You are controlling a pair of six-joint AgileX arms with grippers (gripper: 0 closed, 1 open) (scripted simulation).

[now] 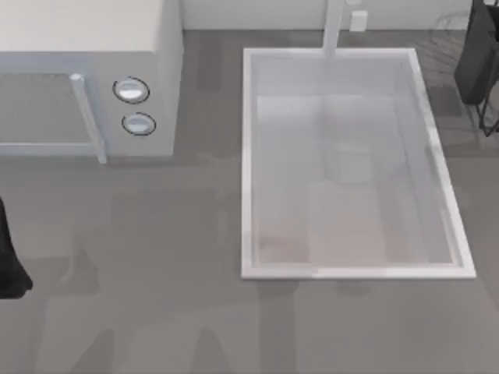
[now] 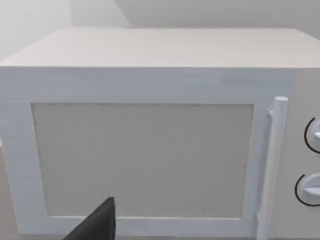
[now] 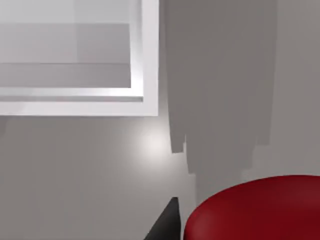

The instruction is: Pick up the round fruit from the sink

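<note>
White casing: the microwave stands at the table's left, its door closed and two knobs beside the handle.
Left arm: it is parked at the table's left edge, facing the microwave. The opening of the left gripper cannot be told.
Sink: the basin lies right of centre, with the faucet post at its far rim. Its pale bottom is bare.
Right arm: it is placed by the sink's near right corner, out of the top view.
Round fruit: the red ball is seen close under the right wrist camera, outside the sink's corner and above the grey table.
Right gripper: one dark finger is seen just beside the fruit. The gripper is judged to be closed on the fruit, with no slack visible.
Risk, slip: the fruit is glossy and round, so it can be squeezed out of the jaws if the grip is off centre or the arm is swung sharply.
Risk, drop: a released fruit can roll across the table, since no rim bounds it there.
View difference: the fruit and its clearance from the sink's corner are given by the right wrist view; the bare basin and the placing of the left arm are given by the top view; the microwave's front is given by the left wrist view.
</note>
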